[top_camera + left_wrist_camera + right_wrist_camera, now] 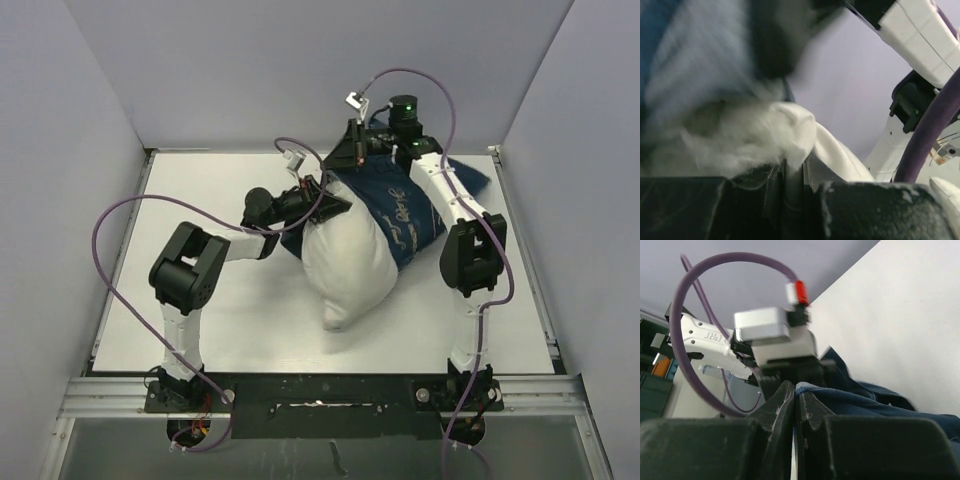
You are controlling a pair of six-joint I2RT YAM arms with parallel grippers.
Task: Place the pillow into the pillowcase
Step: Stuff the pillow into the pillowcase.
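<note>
Pale walls closed round a white table (200,330), where the pillow (345,265) lay at mid-table. Its near end was bare. Its far end was tucked into the mouth of the pillowcase (405,205), which lay to the far right.

Both looked soft and light. The pillow would likely bulge and sag rather than slide as one piece, and the thin pillowcase would bunch. The hem at the mouth looked the best place to hold the case, and a gathered fold the best hold on the pillow.

The left gripper (796,162) was closed to a thin slit, seemingly pinching a white fold of the pillow at the left of the mouth. The right gripper (796,390) was clenched on navy cloth at the pillowcase's far edge.
</note>
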